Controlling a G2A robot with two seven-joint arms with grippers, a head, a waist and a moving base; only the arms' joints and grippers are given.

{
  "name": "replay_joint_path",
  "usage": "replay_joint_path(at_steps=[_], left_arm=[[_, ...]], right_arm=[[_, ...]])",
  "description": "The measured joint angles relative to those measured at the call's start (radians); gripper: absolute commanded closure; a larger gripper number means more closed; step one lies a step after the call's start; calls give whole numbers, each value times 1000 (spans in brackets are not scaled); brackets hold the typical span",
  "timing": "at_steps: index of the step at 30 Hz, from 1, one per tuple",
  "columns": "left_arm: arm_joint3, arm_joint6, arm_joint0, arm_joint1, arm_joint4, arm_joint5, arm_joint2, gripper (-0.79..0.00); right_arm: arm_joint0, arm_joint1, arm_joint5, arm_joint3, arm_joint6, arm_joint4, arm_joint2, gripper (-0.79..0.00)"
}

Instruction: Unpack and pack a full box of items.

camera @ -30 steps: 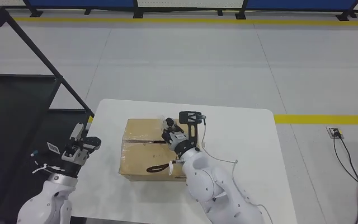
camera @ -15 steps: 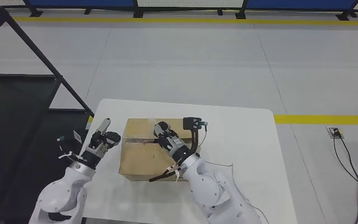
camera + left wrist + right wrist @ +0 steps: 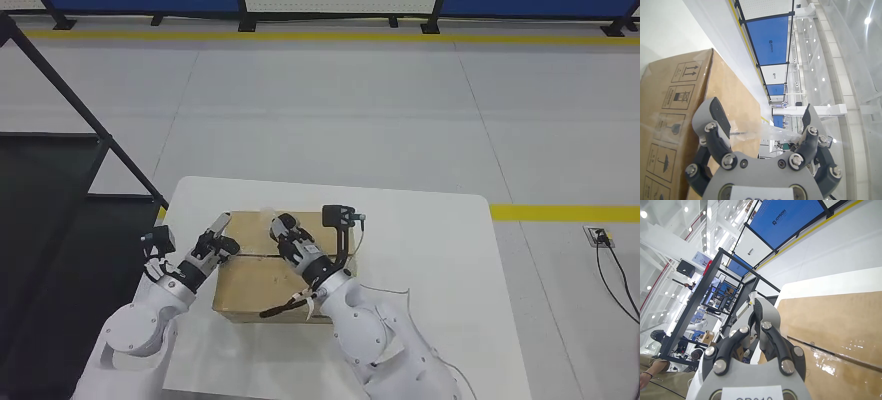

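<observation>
The left gripper [image 3: 224,232] [image 3: 761,103] sits at the left end of the cardboard box [image 3: 255,285] [image 3: 668,91], over its upper edge, with its fingers spread wide and nothing between them; whether the nearer finger touches the cardboard cannot be told. The right gripper [image 3: 278,224] [image 3: 755,303] is just beside it, above the middle of the box's top, its fingers pressed together on a scrap of clear tape [image 3: 752,295] that sticks out past the tips; in the left wrist view the clear tape [image 3: 776,131] stretches away from the box top as a glossy, crinkled strip, passing behind that gripper's far finger.

The box lies closed on the white surface [image 3: 430,260] [image 3: 829,281], nearer its left half; a dark seam [image 3: 829,353] runs along the top between the two flaps, with shiny tape beside it; the box's left end carries printed handling pictograms [image 3: 677,91].

Beyond the surface lies pale floor with a yellow line [image 3: 565,212]; a black frame [image 3: 80,110] stands to the left; blue panels [image 3: 791,222] line the far edge of the floor.
</observation>
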Motion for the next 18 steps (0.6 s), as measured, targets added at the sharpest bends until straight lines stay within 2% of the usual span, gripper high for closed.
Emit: replay_joint_path(at_steps=[8,15,17,18], left_arm=[[-15,-14,24,3,-21,-21,-12,-785],[-10,-21,32,6,-35,-32,-18,-785],[-8,-24,30,7,-37,-32,-17,-785],[-7,-25,30,7,-38,-32,-17,-785]], right_arm=[[-39,-8,3,-36,-34,33,3,0],[-76,-16,48,-65,-73,53,6,0],[-81,-18,74,-67,-81,54,8,-259],[-82,-20,92,-67,-83,54,9,-357]])
